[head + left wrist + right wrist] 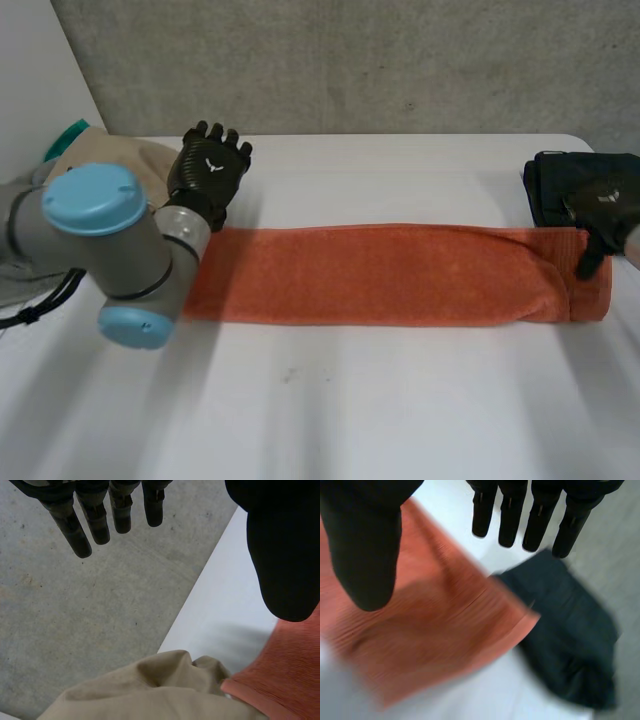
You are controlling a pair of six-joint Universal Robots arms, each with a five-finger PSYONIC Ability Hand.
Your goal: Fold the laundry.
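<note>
No readable word or number is showing anywhere. A small white emblem (212, 166), forked like a Y, is sitting on the back of the left hand (203, 186) in the upper left of the head view. A similar pale mark (603, 198) is showing on the right hand (596, 214) at the right edge, too small to make out.
</note>
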